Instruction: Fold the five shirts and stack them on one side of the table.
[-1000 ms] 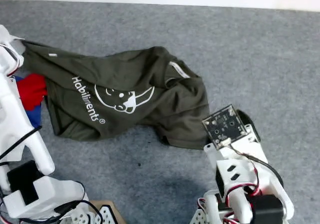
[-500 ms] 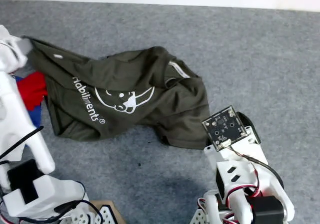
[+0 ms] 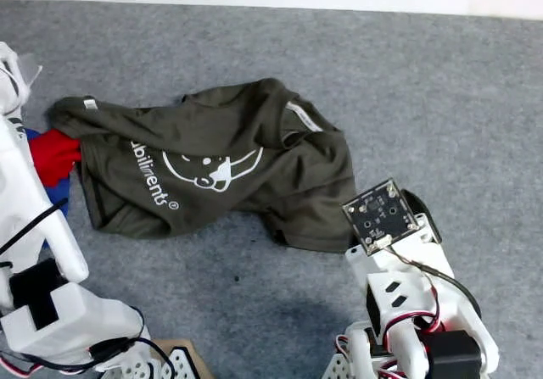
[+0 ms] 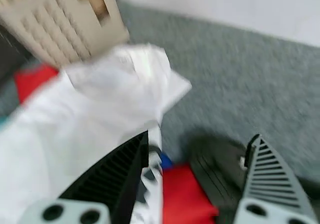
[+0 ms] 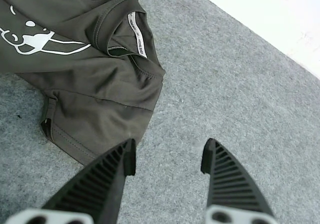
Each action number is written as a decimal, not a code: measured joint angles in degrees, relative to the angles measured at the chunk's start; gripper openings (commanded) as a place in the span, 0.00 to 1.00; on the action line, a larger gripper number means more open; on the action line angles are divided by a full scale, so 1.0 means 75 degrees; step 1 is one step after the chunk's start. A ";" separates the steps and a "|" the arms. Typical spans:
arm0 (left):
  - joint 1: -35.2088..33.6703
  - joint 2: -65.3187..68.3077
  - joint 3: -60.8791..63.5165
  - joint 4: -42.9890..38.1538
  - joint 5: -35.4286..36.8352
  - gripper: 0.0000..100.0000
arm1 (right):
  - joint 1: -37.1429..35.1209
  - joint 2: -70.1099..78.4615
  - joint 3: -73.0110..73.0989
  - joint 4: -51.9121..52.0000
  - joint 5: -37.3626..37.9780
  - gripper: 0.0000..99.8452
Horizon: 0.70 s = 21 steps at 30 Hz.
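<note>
The grey table (image 3: 441, 82) is largely bare, and the olive shirt (image 3: 221, 167) is spread across its middle and left in a crumpled, unfolded heap. One sleeve hem is seen just ahead of the right fingers (image 5: 110, 174). The other end is laid against the red shirt (image 3: 53, 154), which is bunched at the table's left edge with a blue shirt (image 3: 58, 194) just beside it. A white shirt (image 4: 75, 114) is seen heaped next to the red cloth, with a slatted beige basket (image 4: 65, 23) behind it.

The main risk is judged to be a mixed grab. Because the olive shirt's end is touching the red shirt, two garments could be caught at once by a pinch made there, and the pile beside it could be dragged out of place. A second risk is that the olive shirt is folded while still bunched, so creases and a doubled-over body would be locked in and a lopsided stack produced. A shallow pinch on the thin hem could also be lost when the cloth is lifted or dragged over the rough surface.

The left fingers (image 4: 125, 169) are held wide apart above the red and dark cloth, and nothing is gripped between them. The right fingers are only partly open, poised over bare carpet near the olive sleeve, with nothing held or touched.
</note>
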 measured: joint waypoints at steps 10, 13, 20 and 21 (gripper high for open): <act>0.0715 -0.0258 0.1231 0.3763 0.1864 0.31 | -0.0012 0.0000 0.0000 0.0352 0.0000 0.22; 0.0844 -0.1266 0.2016 0.4044 0.1875 0.31 | -0.0012 0.0000 0.0258 0.0563 -0.0023 0.22; 0.0832 -0.4489 0.5181 0.3962 0.1875 0.31 | -0.0164 0.0574 0.1149 0.0598 -0.0399 0.22; 0.0832 -0.4818 0.5626 0.3833 0.1864 0.31 | -0.0164 0.0727 0.1149 0.0598 -0.0399 0.22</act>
